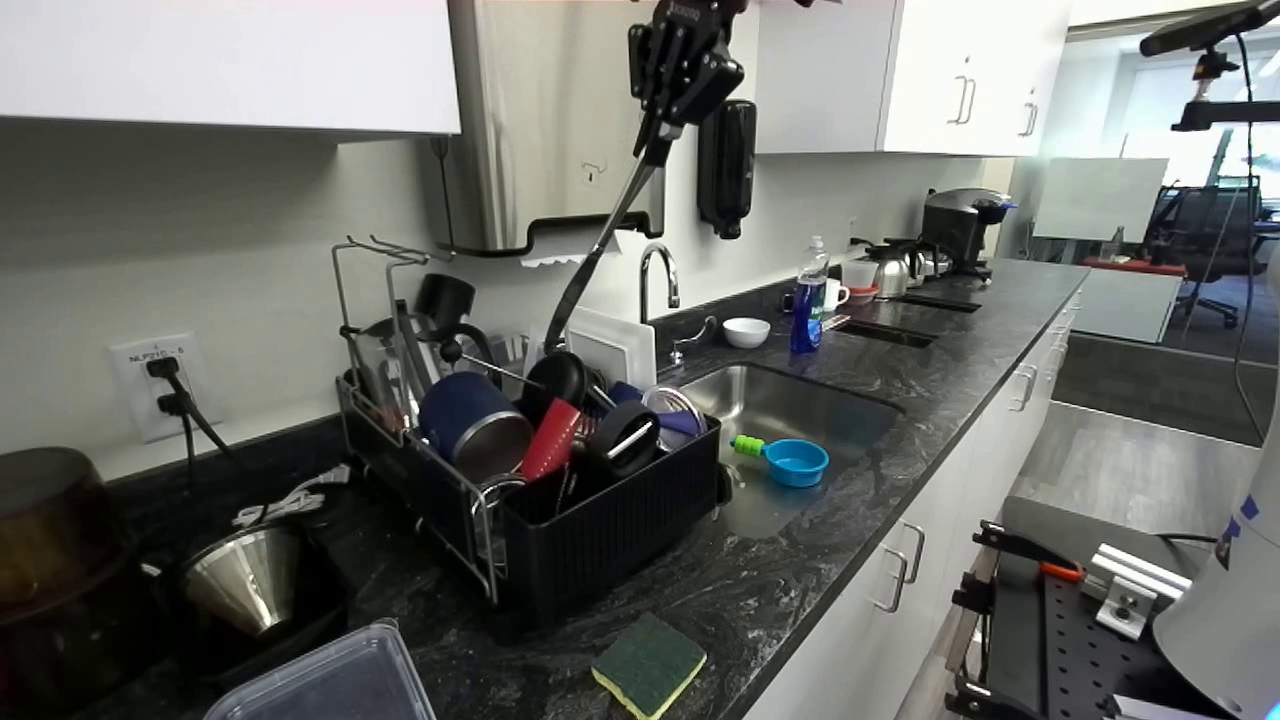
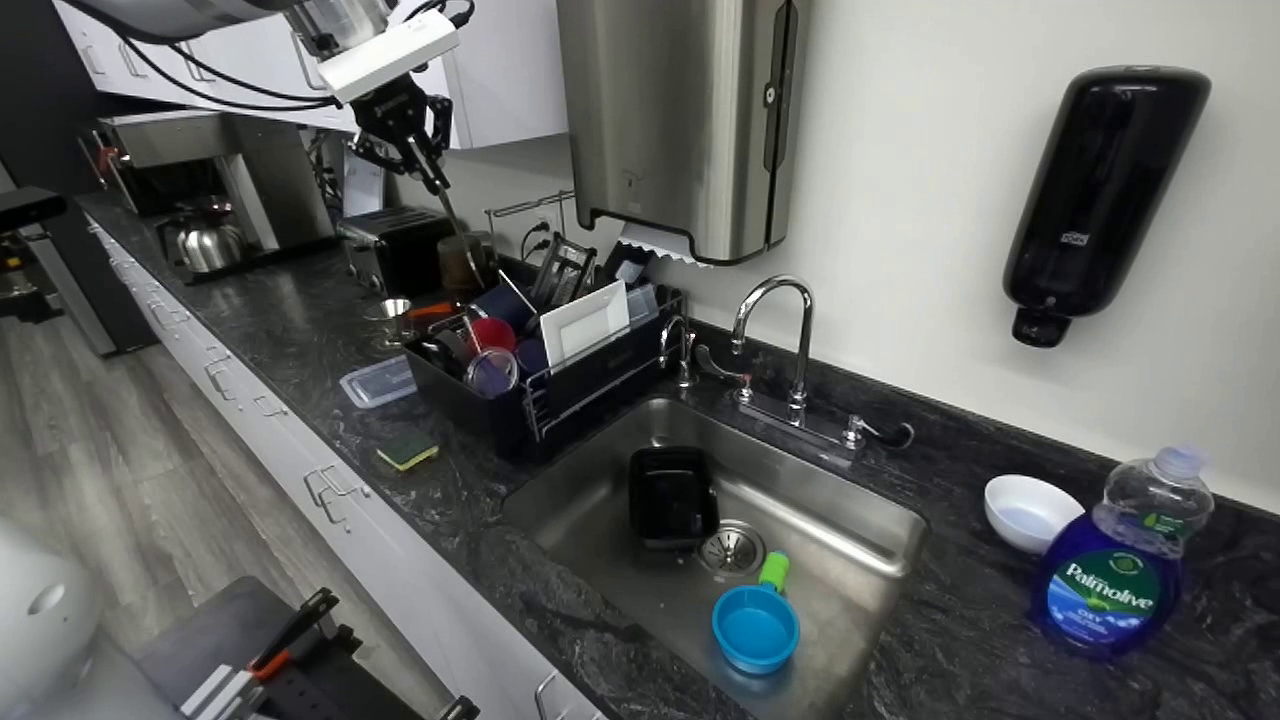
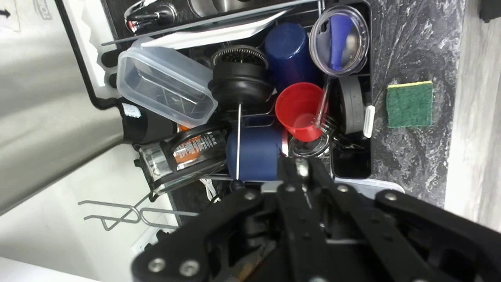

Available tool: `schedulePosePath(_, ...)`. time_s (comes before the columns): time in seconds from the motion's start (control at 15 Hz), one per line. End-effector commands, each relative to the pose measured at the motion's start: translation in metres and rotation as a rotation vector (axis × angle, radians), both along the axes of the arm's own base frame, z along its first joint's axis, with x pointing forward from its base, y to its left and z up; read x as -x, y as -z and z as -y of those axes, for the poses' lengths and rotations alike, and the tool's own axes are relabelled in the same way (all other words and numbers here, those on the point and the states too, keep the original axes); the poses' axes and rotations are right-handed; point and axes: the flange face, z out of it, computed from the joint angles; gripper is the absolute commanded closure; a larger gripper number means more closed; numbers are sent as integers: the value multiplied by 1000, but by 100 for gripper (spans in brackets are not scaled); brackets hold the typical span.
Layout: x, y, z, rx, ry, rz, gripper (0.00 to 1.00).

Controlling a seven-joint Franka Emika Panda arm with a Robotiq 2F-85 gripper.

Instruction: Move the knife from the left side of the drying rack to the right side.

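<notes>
Dark marbled stone tops the table (image 1: 740,580) in an exterior view, running along a pale wall (image 1: 270,260) past a steel sink (image 1: 790,400). Near the front stands the black drying rack (image 1: 610,520), heaped with dishes, among them a white square plate (image 1: 614,345) standing on edge and a red cup (image 1: 550,440). High over it hangs the hand (image 1: 657,148), its fingers closed around the upper end of the knife (image 1: 592,262), which slants down toward the pile; whether its low end touches anything there I cannot tell. A green and yellow sponge (image 1: 650,660) lies on the table near the drying rack.

In an exterior view, the Palmolive dish soap bottle (image 2: 1110,590) stands near a white bowl (image 2: 1030,515), with a gooseneck faucet (image 2: 805,340) rising behind the sink. A black tub (image 2: 672,495) and a blue scoop (image 2: 757,630) with a green handle sit in the sink. The knife, pinched in the hand, points down and crosses in front of a brown translucent container (image 2: 455,275) from this angle.

In the wrist view, the hand fills the bottom edge, a shiny bit of the knife showing between its fingertips. In the drying rack lie a navy mug (image 3: 260,152), a clear plastic container (image 3: 168,86), a glass French press carafe (image 3: 188,156) and a black plunger (image 3: 240,84) whose thin rod crosses the mug
</notes>
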Motion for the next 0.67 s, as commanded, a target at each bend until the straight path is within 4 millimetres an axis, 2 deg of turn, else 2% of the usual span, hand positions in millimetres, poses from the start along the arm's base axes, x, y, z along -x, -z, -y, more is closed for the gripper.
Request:
schedulePosePath(0.0, 2, 3, 4, -2, 10, -7, 97)
schedulePosePath(0.07, 4, 5, 6, -2, 13, -10, 88)
schedulePosePath(0.6, 4, 4, 4, -2, 9, -9, 88)
